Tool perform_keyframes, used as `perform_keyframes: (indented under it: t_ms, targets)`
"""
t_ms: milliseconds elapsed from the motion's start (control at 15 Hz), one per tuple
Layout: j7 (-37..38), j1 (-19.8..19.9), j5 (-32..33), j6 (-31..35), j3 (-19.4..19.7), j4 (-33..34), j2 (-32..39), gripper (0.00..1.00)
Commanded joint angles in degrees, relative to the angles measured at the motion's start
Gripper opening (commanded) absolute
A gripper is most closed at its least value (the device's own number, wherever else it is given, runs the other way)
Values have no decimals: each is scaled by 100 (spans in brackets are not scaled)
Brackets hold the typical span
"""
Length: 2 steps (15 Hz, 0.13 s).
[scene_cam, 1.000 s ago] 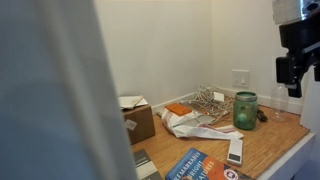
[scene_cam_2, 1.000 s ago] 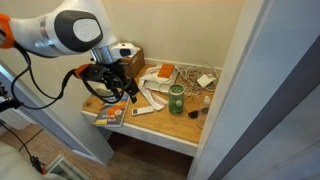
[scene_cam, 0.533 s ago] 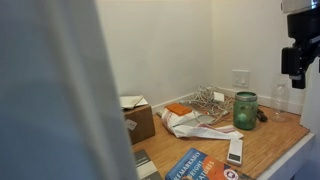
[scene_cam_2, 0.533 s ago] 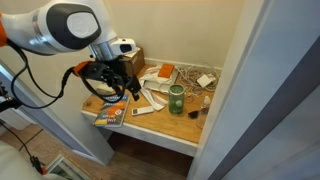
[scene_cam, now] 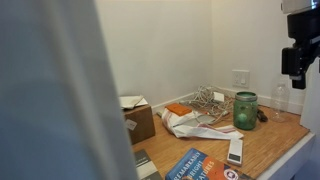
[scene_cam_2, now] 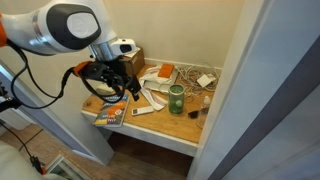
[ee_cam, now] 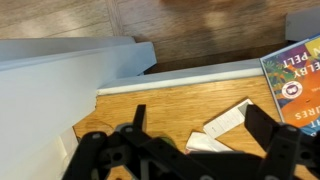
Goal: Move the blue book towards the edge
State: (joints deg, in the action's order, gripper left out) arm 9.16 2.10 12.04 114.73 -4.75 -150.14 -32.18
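The blue book (scene_cam_2: 112,116) lies flat at the front corner of the wooden table, close to the pale edge (scene_cam_2: 150,137). It also shows in an exterior view (scene_cam: 195,165) and at the right of the wrist view (ee_cam: 296,84), where the edge (ee_cam: 190,77) runs across. My gripper (scene_cam_2: 108,88) hovers above the table just behind the book, apart from it. In the wrist view the gripper (ee_cam: 200,135) is open and empty, with the white remote (ee_cam: 222,124) on the table below it. Only its lower part shows in an exterior view (scene_cam: 297,62).
A green jar (scene_cam_2: 177,100) stands mid-table, also visible in an exterior view (scene_cam: 245,110). A cardboard box (scene_cam: 138,120), crumpled white paper (scene_cam: 190,124), an orange item and a tangle of cord (scene_cam: 210,101) fill the back. Walls close in the back and one side.
My gripper rose a little between one second ago and half a second ago. Since then nothing has moved. The book lies where it was.
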Motion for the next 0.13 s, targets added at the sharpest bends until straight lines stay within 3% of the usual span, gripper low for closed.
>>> perform_keyframes:
  t_ms: [0, 67]
  targets:
    - [11, -26, 10, -14, 22, 9, 2, 100]
    - [11, -26, 10, -14, 22, 9, 2, 100]
